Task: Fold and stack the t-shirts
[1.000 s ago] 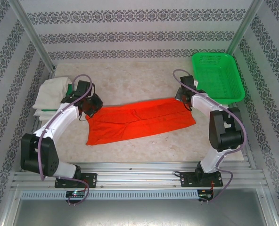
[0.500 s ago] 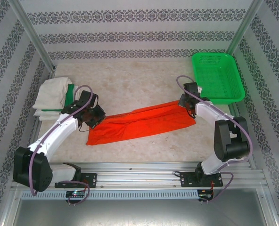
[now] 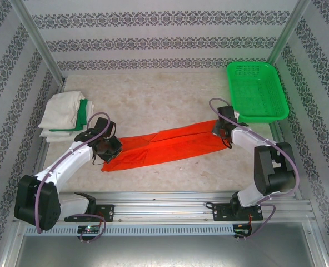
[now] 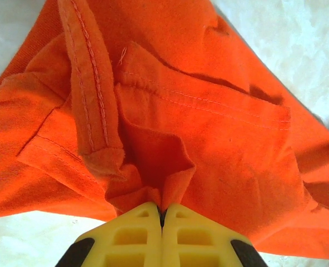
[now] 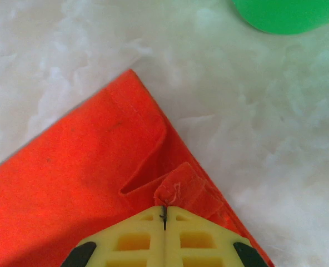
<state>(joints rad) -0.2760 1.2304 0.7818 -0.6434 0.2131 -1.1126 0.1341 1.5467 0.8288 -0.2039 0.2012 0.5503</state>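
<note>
A bright orange-red t-shirt [image 3: 167, 144] lies as a long narrow band across the table, stretched between the two arms. My left gripper [image 3: 113, 148] is shut on its left end; in the left wrist view the yellow fingers [image 4: 136, 233] pinch a bunched fold of the orange-red t-shirt [image 4: 209, 139]. My right gripper [image 3: 223, 129] is shut on the right end, and the yellow fingertips [image 5: 192, 236] in the right wrist view clamp a small tab of the orange-red t-shirt [image 5: 81, 178] at its corner. Folded off-white and green t-shirts [image 3: 64, 113] sit stacked at the left edge.
A green plastic mesh basket [image 3: 257, 89] stands at the back right, its rounded corner [image 5: 281, 14] just beyond the right gripper. Patterned walls and metal posts enclose the marbled table [image 3: 153, 94]; the rail with both arm bases runs along the near edge.
Both grippers have drawn the shirt's far edge toward the near side, so the wide orange-red sheet is now a narrow folded band. The left gripper moved nearer.
</note>
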